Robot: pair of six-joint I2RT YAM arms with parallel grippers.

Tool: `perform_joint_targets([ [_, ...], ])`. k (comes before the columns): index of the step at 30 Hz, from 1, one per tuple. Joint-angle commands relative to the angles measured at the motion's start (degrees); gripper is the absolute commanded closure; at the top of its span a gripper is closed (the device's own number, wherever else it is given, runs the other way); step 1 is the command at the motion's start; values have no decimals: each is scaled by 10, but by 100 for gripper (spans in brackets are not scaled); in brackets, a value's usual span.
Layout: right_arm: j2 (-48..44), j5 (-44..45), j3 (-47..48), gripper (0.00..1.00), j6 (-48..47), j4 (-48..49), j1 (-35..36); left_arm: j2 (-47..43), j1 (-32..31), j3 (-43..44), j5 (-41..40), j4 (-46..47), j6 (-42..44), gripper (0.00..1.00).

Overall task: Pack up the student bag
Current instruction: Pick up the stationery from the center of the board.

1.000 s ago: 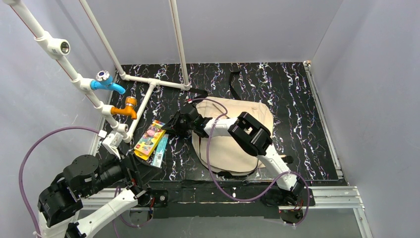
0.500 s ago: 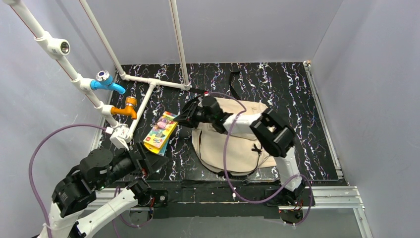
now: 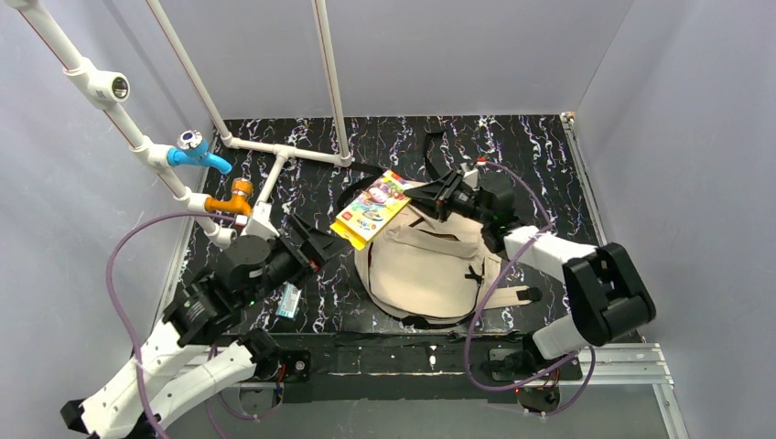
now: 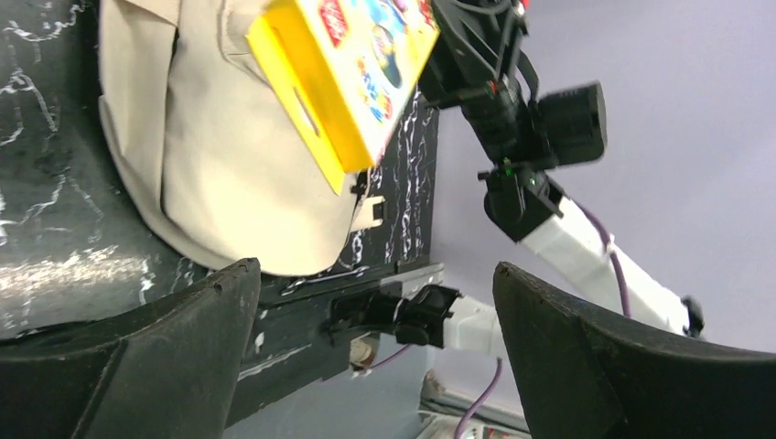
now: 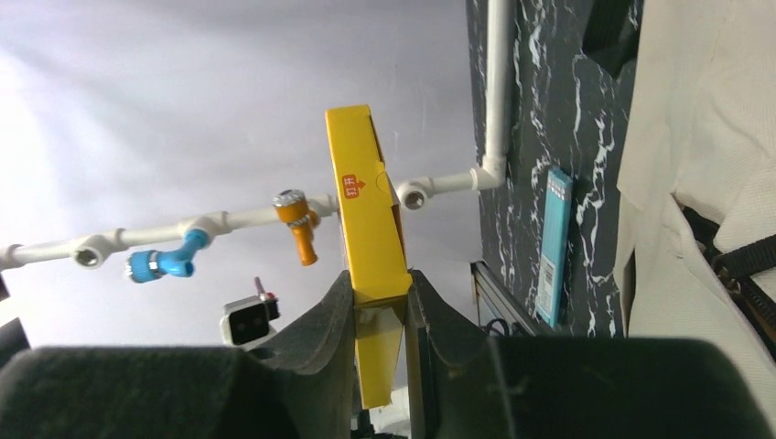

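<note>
**Yellow box held above bag's far-left corner; left gripper empty**

Near edge of table (image 3: 549, 174): both arm bases are bolted here. The surface is black with white marbling.

Near-left: a slim blue packet (image 3: 290, 300) lies flat on the table, well apart from the bag.

Just beyond the packet: the left gripper (image 3: 317, 249) sits high over the table, left of the bag and pointing toward it. Its jaws are spread wide with nothing between them. The left wrist view shows the bag and the box past the fingers (image 4: 165, 357), neither of them touched.

Middle, slightly right of centre: the student bag (image 3: 430, 270) lies flat. It is beige fabric with black webbing at its right side and a black strap (image 3: 430, 151) trailing toward the far edge. I can't tell whether its main opening is unzipped.

Beyond that: the right gripper (image 3: 419, 194) is clamped on the end of a thin yellow box (image 3: 371, 208) with a cartoon print. One finger presses on each broad face. The box is in the air, tilted, over the bag's far-left corner.

Far-left corner: a white pipe frame (image 3: 274, 151) carries a blue valve (image 3: 197, 151) and an orange valve (image 3: 233, 199).
</note>
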Motion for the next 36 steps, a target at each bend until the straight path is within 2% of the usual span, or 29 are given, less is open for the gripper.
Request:
perform_joint_targets([
  [1,-64,-47,-16,98,18,17,-35,45,2,-11,-29,87,-51,2],
  [7,-82,-58,-29,98,60,54,-37,104,2,-61,-16,273,-75,2],
  [9,-83,-62,-32,98,76,67,-37,115,2,-74,-17,328,-71,7],
  [11,-88,-58,-39,98,87,74,-37,120,2,-91,-20,379,-71,14],
  [17,-104,-44,-47,97,111,82,-37,120,2,-110,-47,395,-71,43],
  [22,-120,-23,-60,91,127,84,-36,109,2,-121,-54,431,-48,58],
  [27,-124,-31,-53,82,116,84,-36,100,2,-126,-56,453,-32,90],
  [30,-131,-48,-46,66,81,56,-36,90,2,-131,-54,453,-26,95],
  [34,-135,-118,-22,27,-38,-6,-37,60,2,-144,-50,450,-17,98],
  [36,-136,-174,15,9,-157,-119,-38,40,2,-147,-41,435,-10,98],
])
